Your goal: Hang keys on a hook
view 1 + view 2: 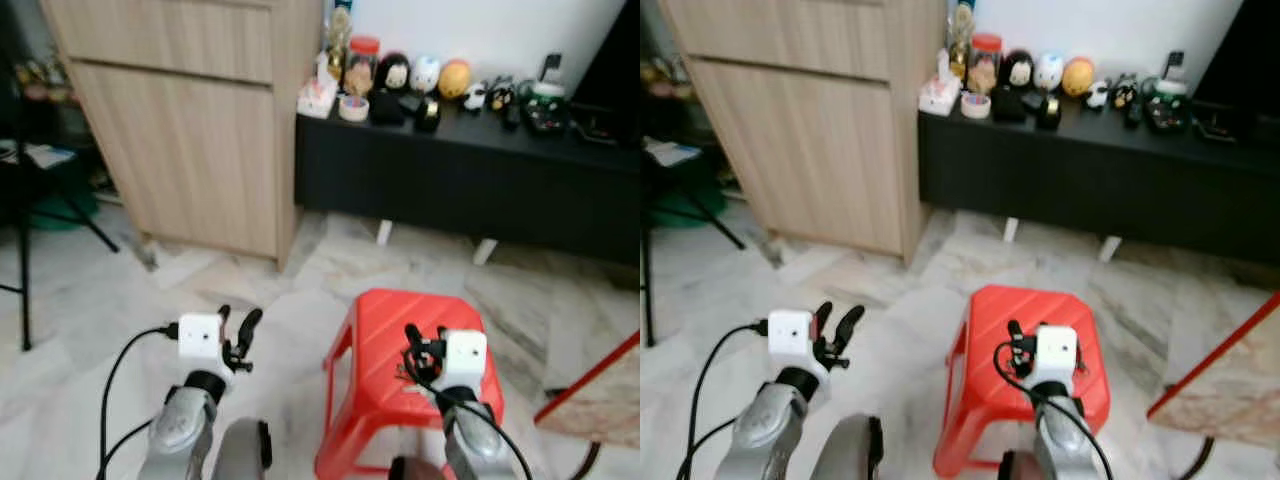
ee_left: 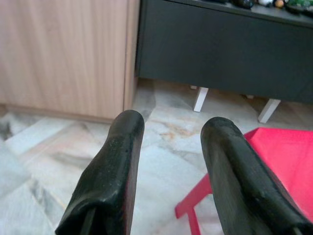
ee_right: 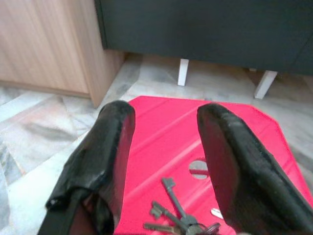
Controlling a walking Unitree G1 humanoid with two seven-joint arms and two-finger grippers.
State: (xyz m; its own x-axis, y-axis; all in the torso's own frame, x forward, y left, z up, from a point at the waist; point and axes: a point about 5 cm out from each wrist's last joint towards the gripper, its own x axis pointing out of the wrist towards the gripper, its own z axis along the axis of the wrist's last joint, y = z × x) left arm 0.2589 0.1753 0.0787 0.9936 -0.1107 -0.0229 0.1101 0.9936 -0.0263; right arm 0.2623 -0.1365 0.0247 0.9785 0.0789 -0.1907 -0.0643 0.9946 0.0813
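Both black fingers of the right gripper (image 3: 164,142) stand apart above the red plastic stool (image 3: 161,127), and the bunch of grey metal keys (image 3: 176,218) lies on its seat, below the gap. Over the marble floor (image 2: 63,147), the left gripper (image 2: 168,147) is spread too, holding nothing.

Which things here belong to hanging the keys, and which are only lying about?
For the job: keys on the red stool; right gripper, jaws open above them.
Lying about: figurines, tape roll, black cabinet, wooden cupboard.
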